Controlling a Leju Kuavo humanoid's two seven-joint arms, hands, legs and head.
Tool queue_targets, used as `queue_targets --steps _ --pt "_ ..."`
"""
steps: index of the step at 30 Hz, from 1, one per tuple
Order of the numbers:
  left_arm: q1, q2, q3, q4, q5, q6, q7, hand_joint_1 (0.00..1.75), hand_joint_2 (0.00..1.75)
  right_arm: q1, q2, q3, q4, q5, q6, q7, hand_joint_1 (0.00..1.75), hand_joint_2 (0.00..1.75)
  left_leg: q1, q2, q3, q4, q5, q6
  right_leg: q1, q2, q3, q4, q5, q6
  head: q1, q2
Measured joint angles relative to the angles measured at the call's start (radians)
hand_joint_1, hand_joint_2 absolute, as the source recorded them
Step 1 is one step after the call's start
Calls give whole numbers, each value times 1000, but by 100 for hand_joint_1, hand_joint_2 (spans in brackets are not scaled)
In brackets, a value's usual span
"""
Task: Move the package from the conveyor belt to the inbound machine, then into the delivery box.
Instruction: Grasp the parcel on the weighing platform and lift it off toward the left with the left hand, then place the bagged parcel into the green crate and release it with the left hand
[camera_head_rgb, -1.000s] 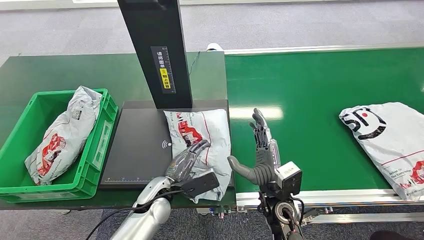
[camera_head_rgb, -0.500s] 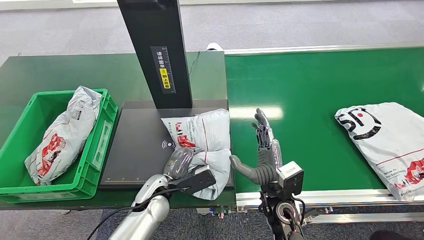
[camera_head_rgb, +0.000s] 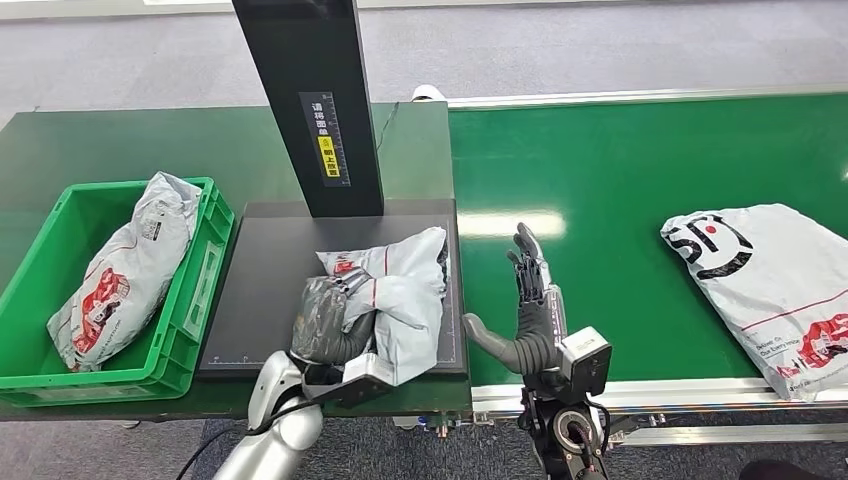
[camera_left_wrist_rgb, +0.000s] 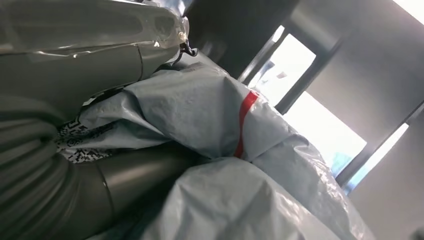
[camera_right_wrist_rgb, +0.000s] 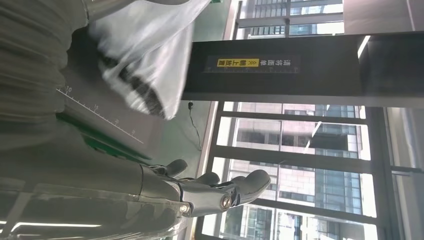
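Note:
A grey plastic package with red print hangs crumpled above the black inbound machine plate, tilted up off it. My left hand grips its near left part; up close the bag folds over my thumb. My right hand stands upright and open over the green conveyor belt, just right of the package, fingers spread and holding nothing. A second grey package lies on the belt at the right. The green delivery box at the left holds another package.
The machine's black post with a yellow label rises behind the plate. The dark green table carries box and machine. The belt's metal rail runs along the near edge.
My left hand has closed on the package and dragged it left and up, bunching it. The package on the belt has drifted left. My right hand stays put.

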Motion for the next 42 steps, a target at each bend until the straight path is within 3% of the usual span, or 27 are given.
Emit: queue_targets --steps 4,7,10,15,20,24,32,37,42 --pt "38 11 -4 -128 -38 129 -76 175 175 -2 0 0 1 -12 -7 0 0 175 0 0 0 0 0 0 0 0 0 0 0 0 0 0" --pt "69 10 13 -238 -230 197 -128 175 175 -4 0 0 4 -17 -11 0 0 175 0 0 0 0 0 0 0 0 0 0 0 0 0 0" --pt "95 4 45 -348 -376 210 -148 175 175 -7 0 1 9 -21 -13 0 0 175 0 0 0 0 0 0 0 0 0 0 0 0 0 0" --pt "96 4 124 -439 -431 210 -147 175 175 -6 -1 0 11 -28 -17 0 0 175 0 0 0 0 0 0 0 0 0 0 0 0 0 0" --pt "52 5 282 -437 -438 210 -117 175 175 9 -3 -1 7 -28 -19 0 0 175 0 0 1 0 0 0 0 1 0 0 0 0 0 0" --pt "5 10 414 -392 -439 210 -41 175 175 32 -6 -4 -10 -28 -22 0 0 175 0 1 1 0 0 0 0 1 0 0 0 0 0 0" --pt "-64 28 578 -302 -434 210 105 175 175 45 -6 -16 -39 -27 -27 5 0 175 0 1 0 0 0 0 0 1 -1 0 0 0 0 0" --pt "-100 43 725 -258 -362 211 71 175 175 56 -6 -24 -54 -26 -29 10 0 175 1 1 0 0 0 0 1 2 -1 0 0 0 0 0" --pt "-115 48 813 -237 -347 211 32 175 175 61 -6 -29 -60 -25 -30 10 0 175 1 2 0 0 0 0 1 2 -1 0 0 0 0 0"
